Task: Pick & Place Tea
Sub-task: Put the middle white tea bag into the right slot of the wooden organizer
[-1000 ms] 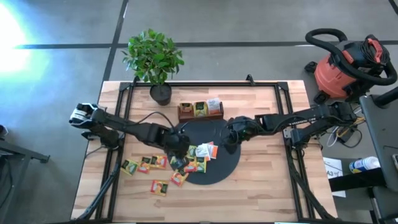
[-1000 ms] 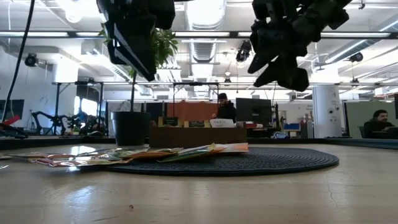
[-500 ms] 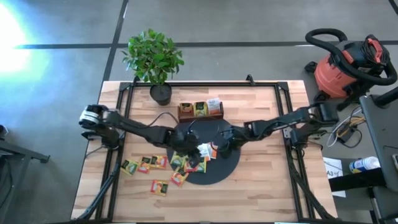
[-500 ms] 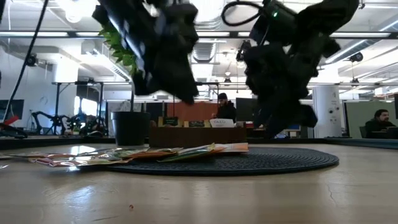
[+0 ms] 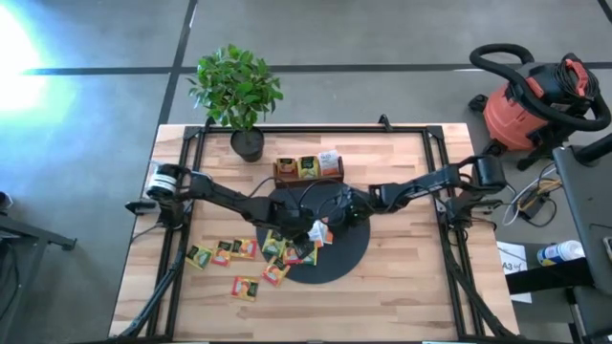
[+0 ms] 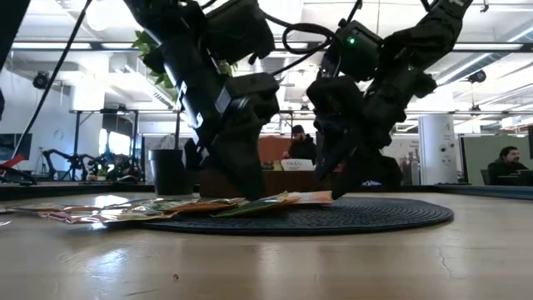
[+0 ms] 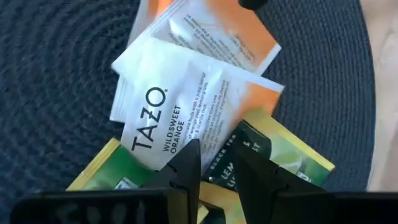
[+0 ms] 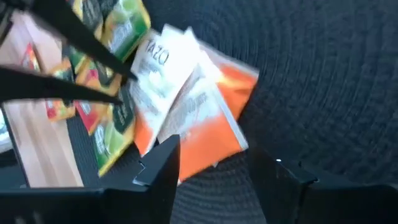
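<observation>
Crowding over the tea sachets, both grippers low at the black disc's middle.

Loose sachets trail off the disc onto bare wood toward the table's left edge. Left gripper sits low over the pile, fingers a narrow slit apart, tips at the edge of a white-and-orange sachet; grip on it cannot be told. Right gripper just beside, jaws spread, nothing between them, over the orange sachets. Disc's right half and the table beyond lie bare.

arms: dark, jointed | cables: black, looped | left base: silver-white cap | right wrist: green light, seemingly
</observation>
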Robot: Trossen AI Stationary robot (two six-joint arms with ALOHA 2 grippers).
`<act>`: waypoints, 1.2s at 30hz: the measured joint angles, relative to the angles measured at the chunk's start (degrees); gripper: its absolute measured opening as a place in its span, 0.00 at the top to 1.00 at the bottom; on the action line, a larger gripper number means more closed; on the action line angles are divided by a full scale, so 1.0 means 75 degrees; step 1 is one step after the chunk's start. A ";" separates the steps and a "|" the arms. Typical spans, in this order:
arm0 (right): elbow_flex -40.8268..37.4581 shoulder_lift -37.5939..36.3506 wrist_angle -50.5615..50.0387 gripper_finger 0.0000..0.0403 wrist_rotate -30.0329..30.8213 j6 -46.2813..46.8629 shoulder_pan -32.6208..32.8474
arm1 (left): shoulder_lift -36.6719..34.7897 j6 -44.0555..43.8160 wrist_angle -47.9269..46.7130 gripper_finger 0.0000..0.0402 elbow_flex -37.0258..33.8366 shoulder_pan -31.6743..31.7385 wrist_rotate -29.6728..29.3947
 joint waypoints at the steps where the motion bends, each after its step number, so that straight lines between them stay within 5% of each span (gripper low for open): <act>1: -0.0006 0.0069 0.0168 0.58 -0.0051 -0.0024 0.0005 | 0.0014 0.0036 -0.0007 0.83 -0.0004 0.0000 0.0000; 19: 0.0664 0.0241 0.0383 0.81 -0.0265 -0.0568 0.0003 | 0.0017 0.0374 0.0057 0.83 -0.0111 0.0070 -0.0003; 27: 0.1307 0.0212 -0.1444 0.97 -0.0219 -0.1265 0.0009 | -0.0043 0.0374 -0.0027 0.83 -0.0111 0.0072 -0.0014; 36: 0.1409 -0.1054 -0.3087 0.98 0.1718 -0.1726 0.0067 | -0.0600 0.0339 -0.0220 0.83 -0.0109 0.0090 -0.0053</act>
